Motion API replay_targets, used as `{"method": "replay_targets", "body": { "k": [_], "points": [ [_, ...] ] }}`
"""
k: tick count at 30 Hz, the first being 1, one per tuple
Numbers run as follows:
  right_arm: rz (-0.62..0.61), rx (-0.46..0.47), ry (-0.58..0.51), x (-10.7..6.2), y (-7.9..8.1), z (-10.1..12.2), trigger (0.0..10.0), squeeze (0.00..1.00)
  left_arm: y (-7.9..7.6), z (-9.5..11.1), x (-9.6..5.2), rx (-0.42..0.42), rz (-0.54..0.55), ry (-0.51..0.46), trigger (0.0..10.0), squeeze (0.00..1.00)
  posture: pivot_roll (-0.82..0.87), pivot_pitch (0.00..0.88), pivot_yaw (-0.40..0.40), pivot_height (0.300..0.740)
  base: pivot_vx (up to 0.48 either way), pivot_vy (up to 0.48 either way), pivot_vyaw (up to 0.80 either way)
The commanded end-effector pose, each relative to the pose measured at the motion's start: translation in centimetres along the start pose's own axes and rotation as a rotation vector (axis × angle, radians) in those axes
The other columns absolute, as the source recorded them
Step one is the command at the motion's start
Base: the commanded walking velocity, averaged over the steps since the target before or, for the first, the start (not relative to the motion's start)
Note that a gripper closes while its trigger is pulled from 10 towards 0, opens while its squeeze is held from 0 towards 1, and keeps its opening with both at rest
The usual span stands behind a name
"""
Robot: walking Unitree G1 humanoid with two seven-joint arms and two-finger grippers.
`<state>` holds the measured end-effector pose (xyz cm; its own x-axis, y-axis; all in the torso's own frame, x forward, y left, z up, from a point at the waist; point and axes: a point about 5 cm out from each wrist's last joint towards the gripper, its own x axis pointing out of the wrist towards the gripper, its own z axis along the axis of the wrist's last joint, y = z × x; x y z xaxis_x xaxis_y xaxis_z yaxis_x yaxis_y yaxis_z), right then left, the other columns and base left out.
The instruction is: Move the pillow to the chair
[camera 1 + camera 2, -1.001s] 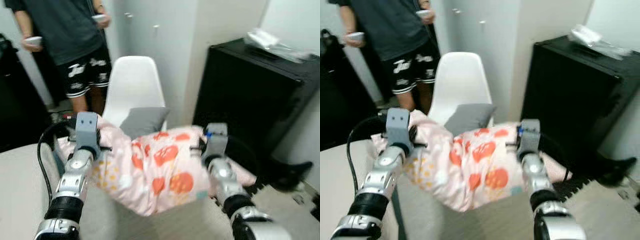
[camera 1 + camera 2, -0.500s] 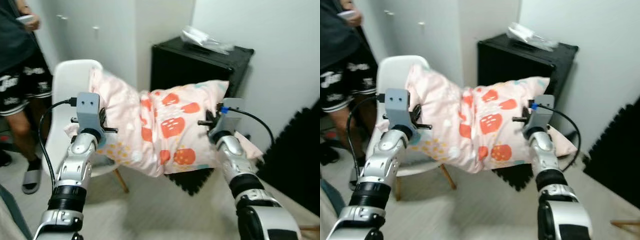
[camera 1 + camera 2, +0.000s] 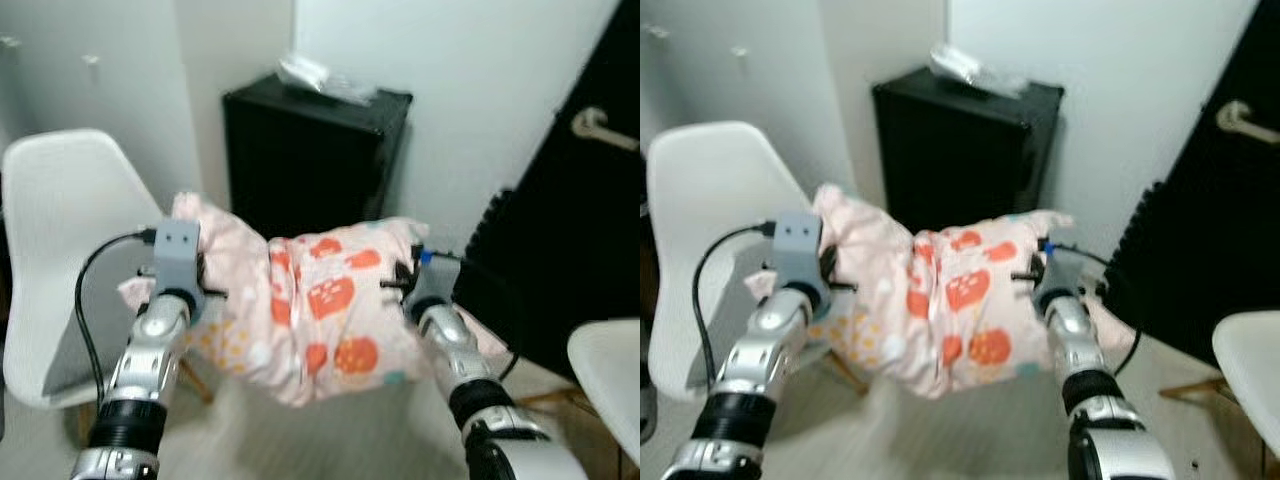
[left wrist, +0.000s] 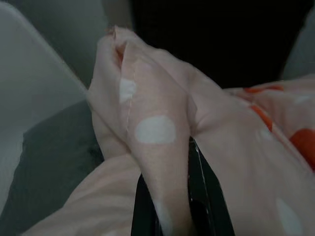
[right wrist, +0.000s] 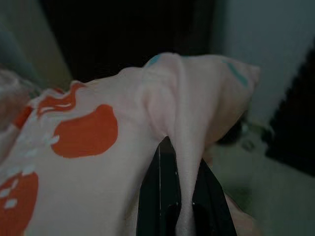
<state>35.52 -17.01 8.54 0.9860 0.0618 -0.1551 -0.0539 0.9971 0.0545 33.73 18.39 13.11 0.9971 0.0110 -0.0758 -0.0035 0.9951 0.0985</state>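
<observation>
1. Two grippers hold one pink pillow (image 3: pixel 320 300) up in the air in front of the black cabinet (image 3: pixel 312 155), which serves as the landmark.

2. To the left of the cabinet stands a white chair (image 3: pixel 60 235) with a grey cushion (image 3: pixel 85 350) lying on its seat. The chair sits against a pale wall.

3. Just left of the cabinet's front, the left gripper (image 4: pixel 172 206) has its jaws pinching a fold of the pillow's dotted corner; in the left wrist view the pink cloth is squeezed between the two black fingers (image 4: pixel 209 216). A black cable (image 3: pixel 95 290) loops from the left wrist.

4. Straight in front of the cabinet, the pillow hangs between the two arms, sagging in the middle, with orange shapes on its pale pink cover. It is off the chair, with its left end over the chair's right edge.

5. On top of the cabinet lies a crumpled clear plastic bag (image 3: pixel 325 78).

6. Before the cabinet's right side, the right gripper (image 5: pixel 178 206) has its jaws pinching the pillow's other corner, the cloth drawn tight between its fingers.

7. Right of the cabinet is a dark door with a lever handle (image 3: pixel 603 128), and further right the edge of a second white chair (image 3: pixel 608 370).
</observation>
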Motion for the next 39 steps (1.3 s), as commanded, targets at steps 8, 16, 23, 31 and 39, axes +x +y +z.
{"method": "replay_targets", "body": {
  "k": [8,16,23,31,39],
  "points": [
    [-0.022,0.004,0.105,-0.8,-0.3,-2.6,10.0,0.00,-0.7,-2.8,-0.4,0.085,-0.033,0.060,10.0,0.00,0.00,0.008,-0.022,0.720,0.000,0.000,-0.80],
    [-0.028,-0.019,0.169,-1.7,0.0,-4.7,10.0,0.00,-1.1,-4.7,-1.3,0.076,-0.022,0.101,10.0,0.00,0.00,0.006,-0.037,0.720,0.000,0.000,-0.80],
    [-0.019,-0.013,0.168,-1.8,0.5,-4.8,10.0,0.00,-1.2,-4.8,-1.3,0.072,-0.013,0.098,10.0,0.00,0.00,0.010,-0.038,0.720,0.000,0.000,-0.80],
    [-0.023,-0.007,0.160,-1.7,0.5,-4.7,10.0,0.00,-1.2,-4.7,-1.1,0.061,-0.001,0.087,10.0,0.00,0.00,0.011,-0.037,0.720,0.000,0.000,-0.80],
    [-0.042,-0.011,0.147,-1.7,-0.3,-4.3,10.0,0.00,-1.4,-4.6,-1.0,0.046,0.007,0.084,10.0,0.00,-0.01,0.011,-0.039,0.720,0.000,0.000,-0.80]
  ]
}}
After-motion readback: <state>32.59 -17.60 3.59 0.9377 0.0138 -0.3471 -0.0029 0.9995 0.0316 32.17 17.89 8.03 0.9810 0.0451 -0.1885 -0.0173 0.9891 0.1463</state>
